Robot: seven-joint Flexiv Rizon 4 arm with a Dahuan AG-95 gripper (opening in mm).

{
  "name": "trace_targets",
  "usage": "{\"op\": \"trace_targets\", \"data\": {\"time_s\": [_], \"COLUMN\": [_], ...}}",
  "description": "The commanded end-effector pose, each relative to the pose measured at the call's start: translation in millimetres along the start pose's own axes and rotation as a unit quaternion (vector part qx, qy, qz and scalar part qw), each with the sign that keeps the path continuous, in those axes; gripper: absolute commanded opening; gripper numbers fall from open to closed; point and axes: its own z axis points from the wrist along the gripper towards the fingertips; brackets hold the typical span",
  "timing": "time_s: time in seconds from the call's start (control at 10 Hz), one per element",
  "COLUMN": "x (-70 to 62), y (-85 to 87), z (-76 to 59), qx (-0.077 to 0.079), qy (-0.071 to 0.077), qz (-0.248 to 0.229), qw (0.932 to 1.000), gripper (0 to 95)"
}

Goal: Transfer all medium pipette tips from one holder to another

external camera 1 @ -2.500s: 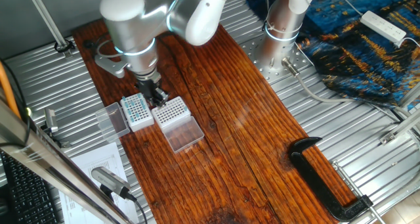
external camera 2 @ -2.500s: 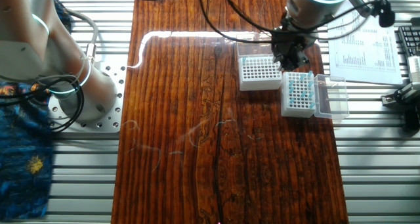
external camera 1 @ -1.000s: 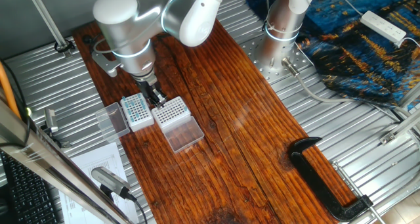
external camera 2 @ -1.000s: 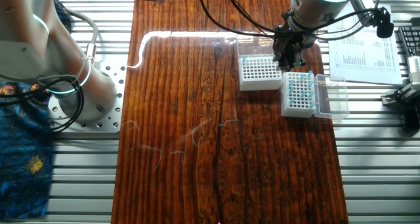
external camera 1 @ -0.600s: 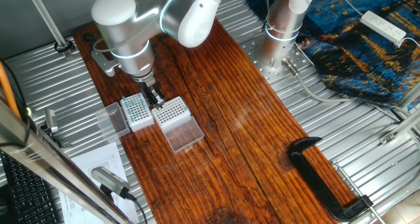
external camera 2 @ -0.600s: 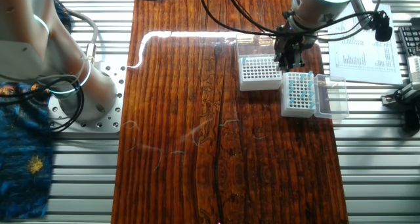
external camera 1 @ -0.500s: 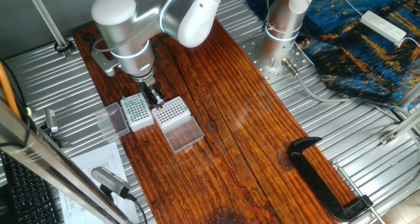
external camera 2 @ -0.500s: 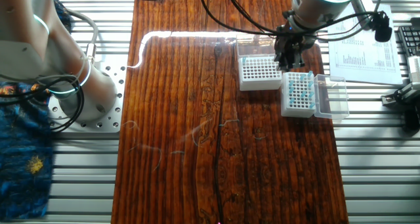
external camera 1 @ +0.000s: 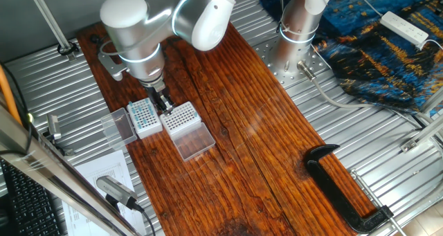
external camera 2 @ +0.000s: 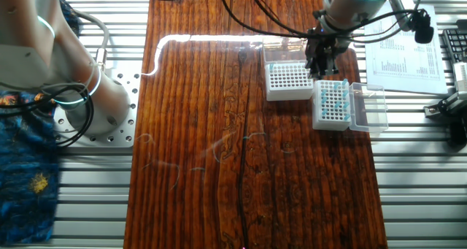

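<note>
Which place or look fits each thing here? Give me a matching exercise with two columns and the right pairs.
Things:
1. opaque white-sided rack nearer the board's edge
2. white-sided rack farther from the board's edge
3. black clamp
4. printed sheet

Descriptions:
A. lies on the metal surface beside the wooden board, under the arm's cables
B. holds many teal tips in its grid
C. grid of holes shows teal only at one corner
D. grips the board's edge, far from both racks

Pairs: 1-B, 2-C, 3-D, 4-A

Two racks (external camera 2: 306, 88) crowd the claw (external camera 2: 319, 66); board (external camera 2: 219, 169) beyond lies open
</note>
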Motion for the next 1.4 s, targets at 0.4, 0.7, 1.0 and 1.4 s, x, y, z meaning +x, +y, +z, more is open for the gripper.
{"op": "trace_targets", "data": {"time_s": [0.4, 0.7, 1.0, 1.4], "x": [-34.8, -38.2, -39.6, -39.5], "y": [-17.6, -26.1, -31.7, -35.7], "z": [-1.1, -3.9, 5.2, 8.5], "qx": [0.008, 0.027, 0.028, 0.025], "qy": [0.0, 0.003, -0.005, -0.002], "qz": [-0.015, -0.076, -0.093, -0.127], "qw": [0.9998, 0.9968, 0.9952, 0.9916], "gripper": [19.0, 19.0, 19.0, 19.0]}}
